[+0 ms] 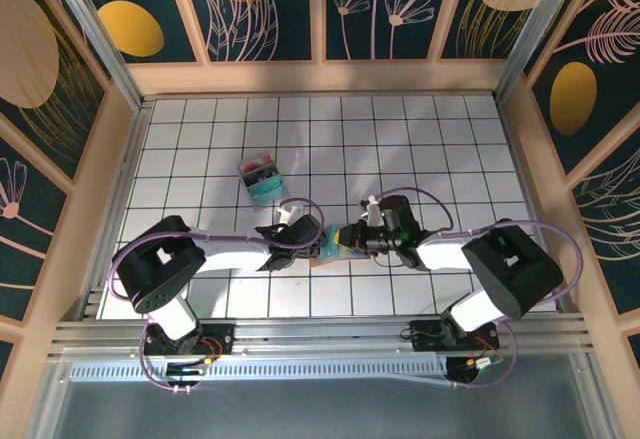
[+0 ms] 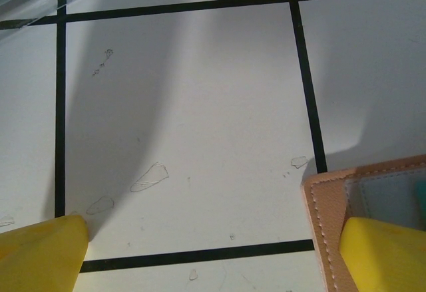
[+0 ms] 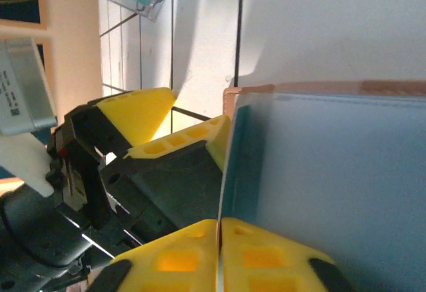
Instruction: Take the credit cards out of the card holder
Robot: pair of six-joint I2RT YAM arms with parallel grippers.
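While the right gripper is pressing its yellow fingers fully together at the bottom of its own wrist view, the thin near edge of the card holder is running straight down into the seam between them, so the jaws are looking clamped on that raised flap. The flap is standing up in front of the camera, showing its grey-blue inner face with a tan leather rim along the top, and it is blocking most of the table behind it. A teal strip is lying just inside the flap's left edge; whether it is a card I cannot tell.

The left gripper is holding its jaws spread wide and is gripping nothing. One of its fingers is hanging over the stitched tan corner of the holder, and the other is hovering over bare white tabletop, well apart from the first, with black grid lines crossing between them.

Seen from above, the two grippers are meeting nose to nose near the middle of the grid, crowding over the holder and covering most of it. A clear plastic box with teal and red contents is sitting farther back on the table, near the left arm and apart from the holder.
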